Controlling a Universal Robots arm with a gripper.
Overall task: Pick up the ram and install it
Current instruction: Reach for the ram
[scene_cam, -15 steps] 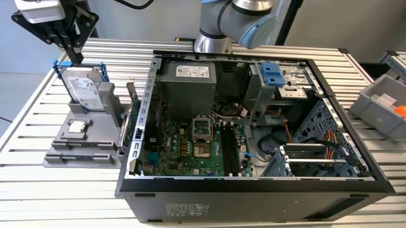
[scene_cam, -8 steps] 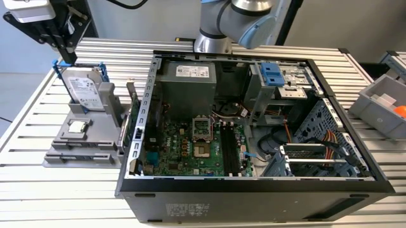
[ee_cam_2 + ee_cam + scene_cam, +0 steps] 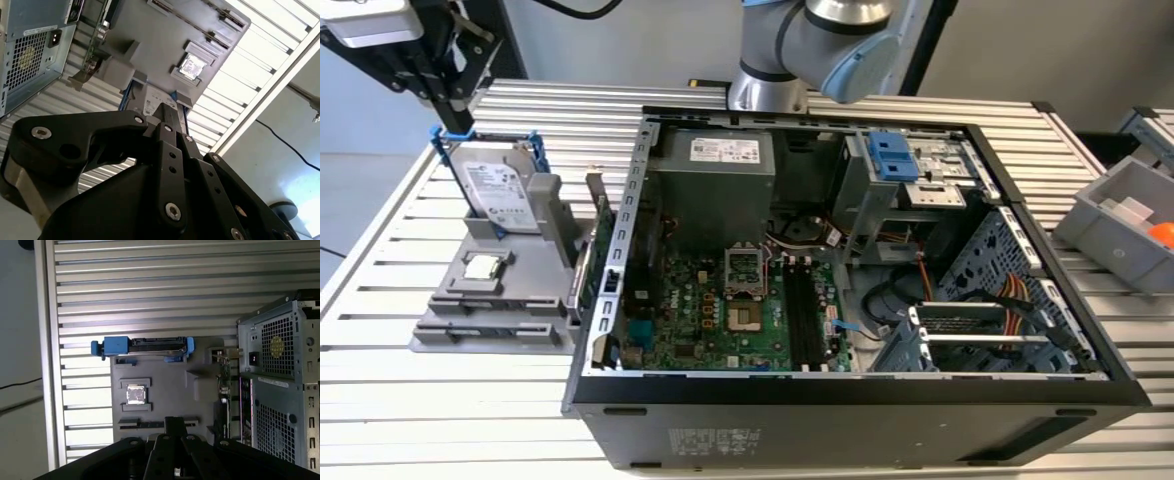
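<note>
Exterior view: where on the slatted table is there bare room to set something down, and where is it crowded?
Bare table slats: beside the gray holder at the exterior view's lower left, and above the holder across to the arm's base. Crowded: the gap between holder and computer case, where a green card stands; the claw hangs over the hard drive.

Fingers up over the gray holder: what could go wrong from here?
1. In the exterior view the fingers hang shut close over the upright hard drive; coming down, they might bump it.
2. The holder also carries a chip, so a wrong grab seems possible.
3. The case is crowded with cables near the black slots; a part could snag.
</note>
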